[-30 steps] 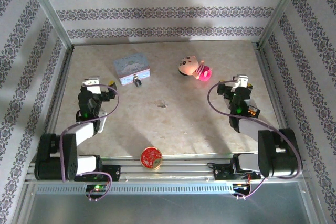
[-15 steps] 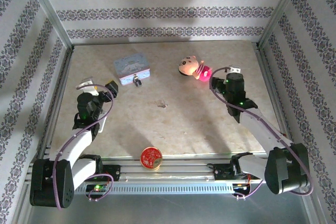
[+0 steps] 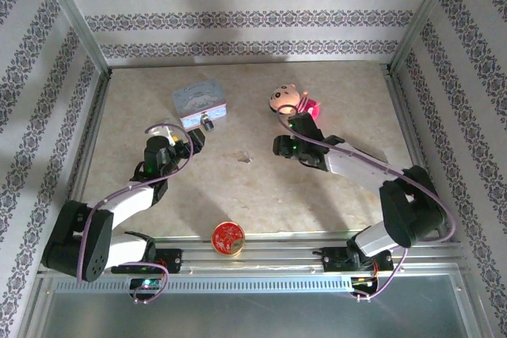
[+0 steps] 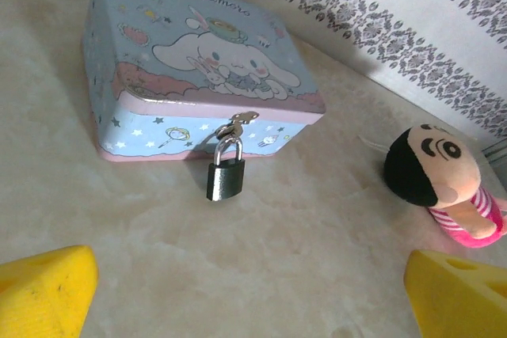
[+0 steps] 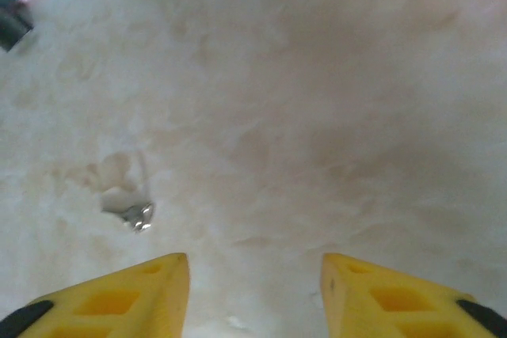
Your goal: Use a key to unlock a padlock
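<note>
From above, the left fingers (image 3: 192, 138) were spread wide over the table (image 3: 333, 211). The padlock (image 3: 207, 123) hung just beyond their tips, on the front of the blue tin (image 3: 198, 100). The right fingers (image 3: 279, 148) pointed toward the middle of the table. The key (image 3: 245, 158) lay flat near them, on their left side and apart from them. A doll (image 3: 287, 100) lay just behind the right arm. A red tin (image 3: 228, 237) sat at the near edge, well apart from both pairs of fingers.

In the left wrist view, the left fingers (image 4: 43, 290) were released, one yellow tip in each lower corner with bare table between them. The padlock (image 4: 226, 176) was ahead of the gap, a little toward the left tip. Its shackle was hooked through the blue tin's (image 4: 198, 61) latch and its dark body rested on the table in front. The doll (image 4: 444, 187) lay ahead of the right tip.

In the right wrist view, the right fingers (image 5: 127, 298) stood apart, grasping nothing. The key (image 5: 139, 213) lay just ahead of the left tip, outside the gap and not touching it.
</note>
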Motion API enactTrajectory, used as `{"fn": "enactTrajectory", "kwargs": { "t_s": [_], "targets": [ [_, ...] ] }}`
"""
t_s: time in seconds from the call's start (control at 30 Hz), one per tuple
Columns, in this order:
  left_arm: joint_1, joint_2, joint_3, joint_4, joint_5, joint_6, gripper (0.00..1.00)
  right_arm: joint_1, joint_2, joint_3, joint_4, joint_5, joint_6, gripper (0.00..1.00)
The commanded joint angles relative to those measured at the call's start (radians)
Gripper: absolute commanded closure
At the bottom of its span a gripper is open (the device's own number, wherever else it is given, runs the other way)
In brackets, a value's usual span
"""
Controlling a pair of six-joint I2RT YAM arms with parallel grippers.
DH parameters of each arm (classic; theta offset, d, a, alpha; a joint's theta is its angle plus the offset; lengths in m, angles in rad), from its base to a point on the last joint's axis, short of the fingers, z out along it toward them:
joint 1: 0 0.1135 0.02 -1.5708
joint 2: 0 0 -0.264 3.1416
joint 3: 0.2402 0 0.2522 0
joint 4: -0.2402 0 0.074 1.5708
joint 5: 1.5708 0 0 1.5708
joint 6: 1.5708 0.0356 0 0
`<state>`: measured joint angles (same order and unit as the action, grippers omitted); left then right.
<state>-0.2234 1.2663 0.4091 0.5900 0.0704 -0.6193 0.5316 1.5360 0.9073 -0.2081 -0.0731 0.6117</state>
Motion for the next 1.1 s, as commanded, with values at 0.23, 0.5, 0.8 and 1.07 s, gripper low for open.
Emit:
{"fn": "enactTrajectory", "kwargs": {
  "t_s": [0.23, 0.5, 0.8, 1.07],
  "targets": [
    [-0.007, 0.034, 0.057, 0.01, 0.016, -0.036, 0.01, 0.065, 0.208, 0.139, 0.048, -0.169, 0.148, 0.64],
    [-0.005, -0.005, 0.054, -0.042, 0.002, -0.005, 0.01, 0.08, 0.295, 0.185, 0.083, -0.207, 0.201, 0.66],
    [-0.006, -0.014, 0.042, -0.058, -0.011, -0.005, 0.01, 0.105, 0.374, 0.229, 0.086, -0.238, 0.222, 0.7],
    [-0.006, 0.001, 0.052, -0.048, -0.001, -0.005, 0.01, 0.114, 0.401, 0.23, 0.073, -0.225, 0.241, 0.7]
  ]
}}
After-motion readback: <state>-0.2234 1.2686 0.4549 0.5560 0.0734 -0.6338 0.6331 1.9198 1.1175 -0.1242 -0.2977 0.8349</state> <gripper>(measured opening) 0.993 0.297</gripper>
